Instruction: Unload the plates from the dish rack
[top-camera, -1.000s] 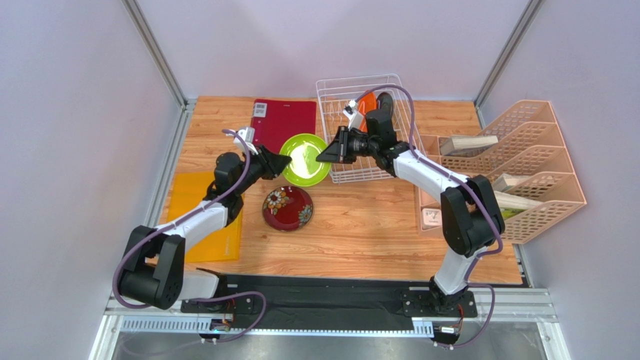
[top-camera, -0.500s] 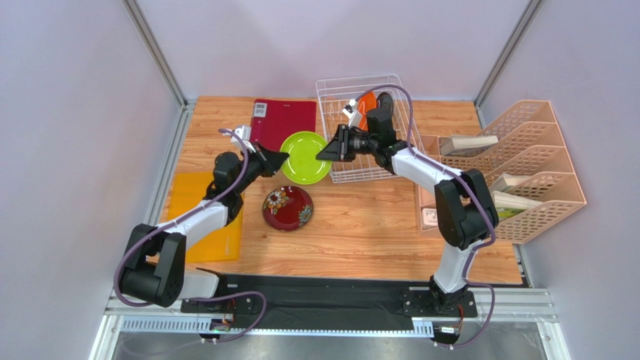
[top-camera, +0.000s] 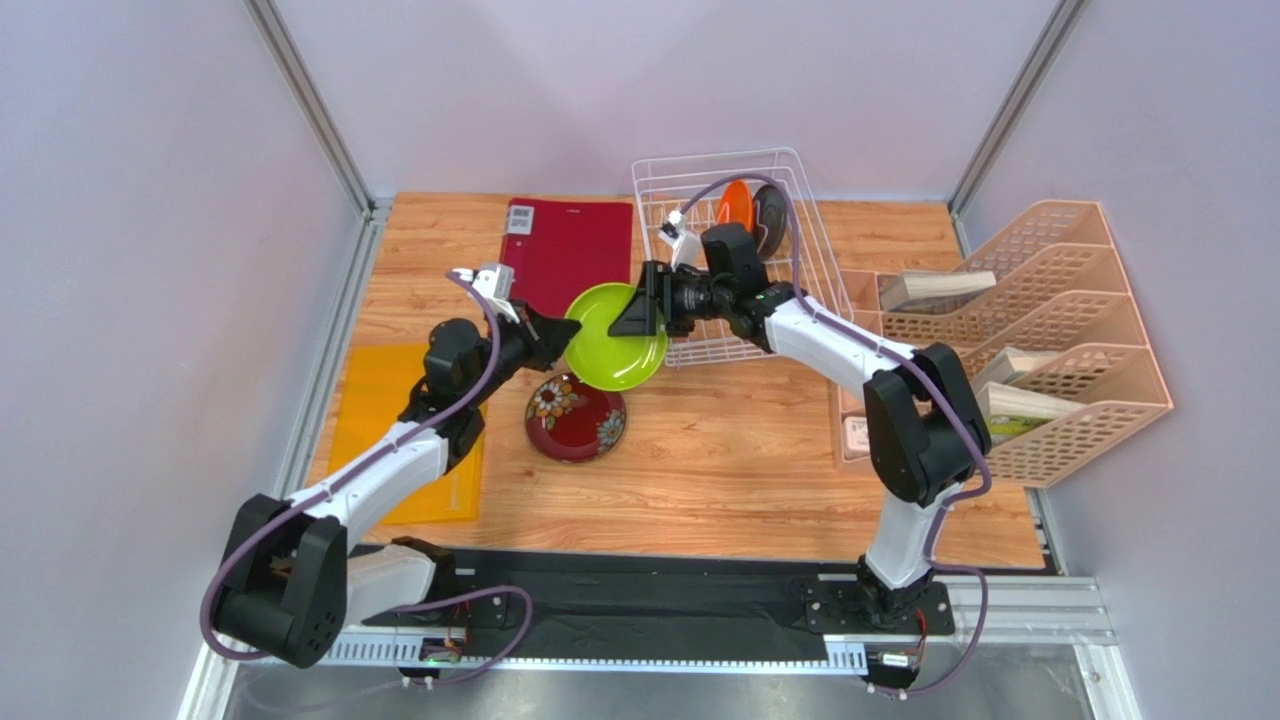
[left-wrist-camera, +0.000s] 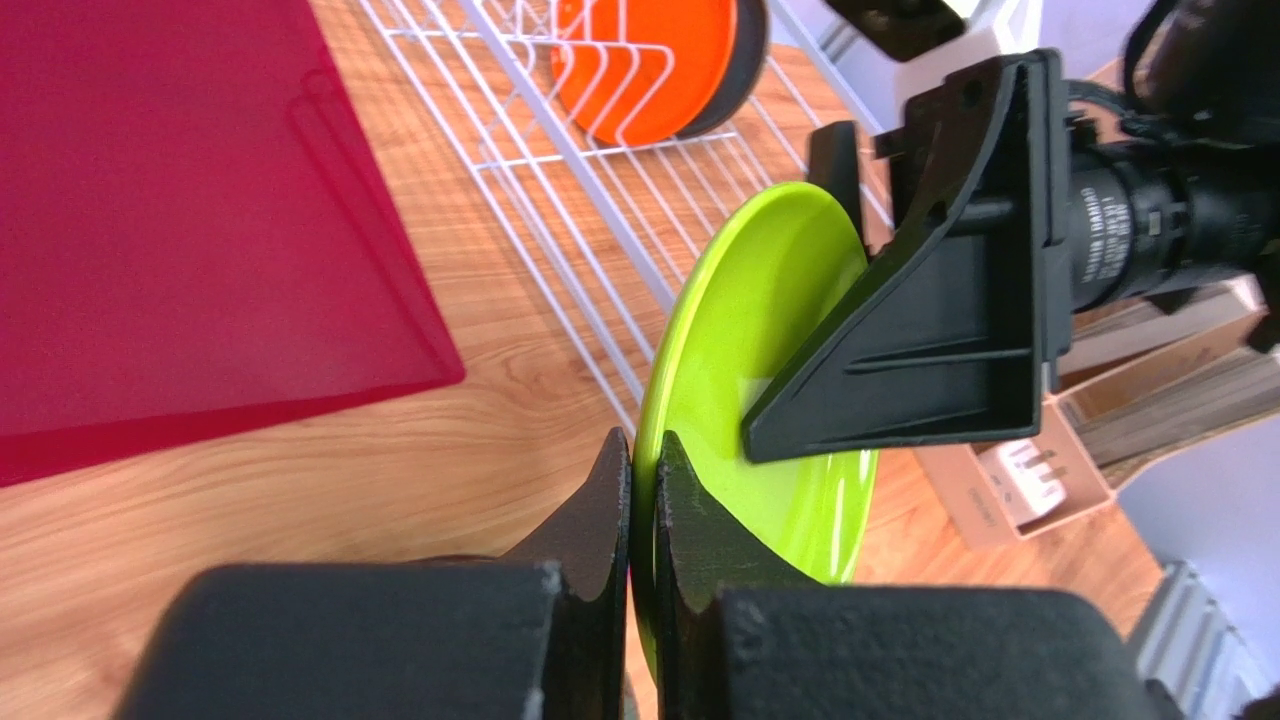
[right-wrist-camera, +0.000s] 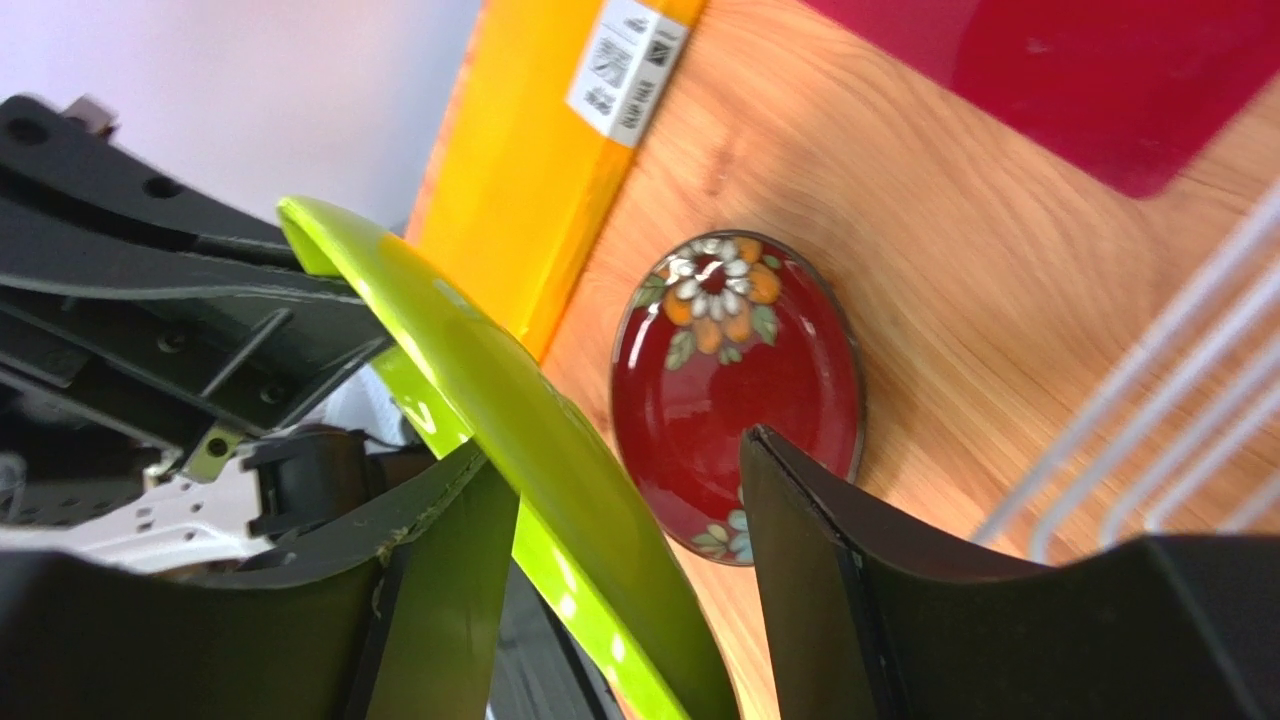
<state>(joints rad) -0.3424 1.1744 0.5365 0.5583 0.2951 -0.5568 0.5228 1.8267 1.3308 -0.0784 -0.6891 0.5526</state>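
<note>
**MID-AIR HANDOFF: LIME PLATE RIDES ON ONE THIN PINCH**

The lime green plate (top-camera: 619, 335) hangs tilted above the table (top-camera: 721, 435), just off the near-left corner of the dish rack (top-camera: 669, 195), w/ both arms reaching in from opposite sides. The left gripper (left-wrist-camera: 643, 458) is pinched tight on the plate's rim. The right gripper (right-wrist-camera: 616, 450) straddles the far edge w/ its fingers spread, one lying close along the plate and the other standing off it. The whole load therefore sits on an edge-grip from the left.

Below the plate's near edge, the red flowered plate (top-camera: 576, 416) lies flat on the wood. The orange plate (top-camera: 735, 203) and the dark teal-grey plate (top-camera: 771, 215) stand upright at the rack's far end, yet to be unloaded.

Risks from here, as it looks to me:

- **Slip or pivot.** The rim looks glossy and the pinch is shallow, w/ most of the plate hanging out past the fingers. A quick swing could let it rotate or slide free.
- **Drop onto the red plate.** It prob. lands on the red one, so both could chip.
- **Snag.** If the left arm pulls away before the right one backs clear, the rim may catch the spread fingers and get levered out of the pinch.
- **Crooked set-down.** Lowering straight down risks resting the plate on the red plate's edge instead of on bare wood.
</note>
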